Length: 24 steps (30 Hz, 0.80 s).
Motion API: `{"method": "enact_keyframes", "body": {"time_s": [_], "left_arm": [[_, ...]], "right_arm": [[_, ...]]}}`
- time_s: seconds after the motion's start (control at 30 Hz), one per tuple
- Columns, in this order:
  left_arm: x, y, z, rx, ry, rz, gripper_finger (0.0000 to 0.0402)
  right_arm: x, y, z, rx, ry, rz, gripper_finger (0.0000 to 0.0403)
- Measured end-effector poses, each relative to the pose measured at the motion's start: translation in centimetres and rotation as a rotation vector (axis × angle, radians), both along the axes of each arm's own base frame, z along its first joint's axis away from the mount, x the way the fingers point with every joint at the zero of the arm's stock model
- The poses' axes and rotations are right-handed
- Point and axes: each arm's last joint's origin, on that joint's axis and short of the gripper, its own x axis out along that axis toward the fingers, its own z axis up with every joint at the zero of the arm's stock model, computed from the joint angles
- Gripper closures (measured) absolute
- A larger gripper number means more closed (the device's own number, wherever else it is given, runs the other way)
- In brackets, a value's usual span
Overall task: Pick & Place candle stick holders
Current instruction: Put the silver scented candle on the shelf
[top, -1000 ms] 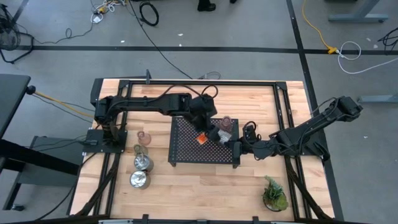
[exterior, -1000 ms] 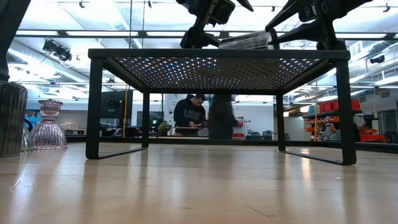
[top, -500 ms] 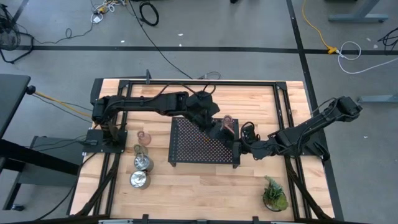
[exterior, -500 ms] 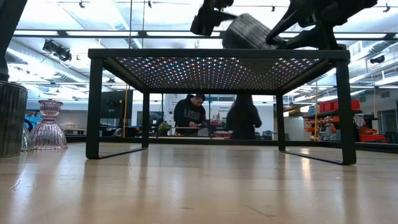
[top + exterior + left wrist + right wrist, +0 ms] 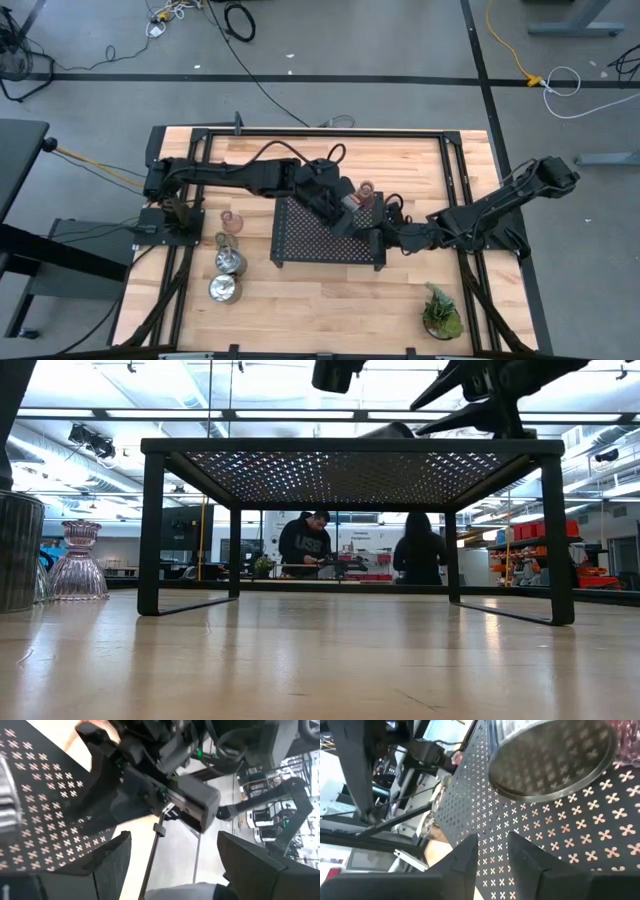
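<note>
A shiny ribbed silver holder (image 5: 550, 760) sits on the black perforated tray (image 5: 300, 245) near its far right corner, beside a pink glass cup (image 5: 366, 190). In the right wrist view its round face mirrors the tray's holes; I cannot tell whether it stands or is tipped. My left gripper (image 5: 175, 840) hangs wide open and empty over the tray, with the holder's wall (image 5: 4, 785) off to one side. My right gripper (image 5: 492, 847) is low over the tray's right end, pointing at the holder with a narrow gap between its fingers.
Two more silver holders (image 5: 230, 262) (image 5: 224, 290) and a pink glass cup (image 5: 231, 221) stand on the wood left of the tray. A green potted plant (image 5: 441, 312) stands at the near right. People stand in the room beyond the table.
The silver holder, tilted on the tray half a second ago, is still on the tray's top. My left gripper has closed a little and risen, after moving over the tray toward the table's right edge.
</note>
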Motion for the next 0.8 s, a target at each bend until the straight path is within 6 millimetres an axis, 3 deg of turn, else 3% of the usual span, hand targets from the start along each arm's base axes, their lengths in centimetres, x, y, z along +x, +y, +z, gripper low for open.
{"method": "enact_keyframes", "body": {"time_s": [0.33, 0.63, 0.8], "left_arm": [[-0.2, 0.4, 0.1, 0.01, -0.001, -0.001, 0.0106], [-4.2, 4.6, 2.0, 0.174, 0.119, 0.186, 0.0106], [-6.3, 7.1, 0.9, 0.224, 0.333, 0.277, 0.0106]], "right_arm": [[-0.2, 0.6, -0.1, 0.004, 0.008, 0.039, 0.0298], [-0.2, 0.6, 0.0, 0.008, -0.002, 0.015, 0.0298], [0.1, 0.7, 0.6, -0.003, -0.063, 0.026, 0.0298]]}}
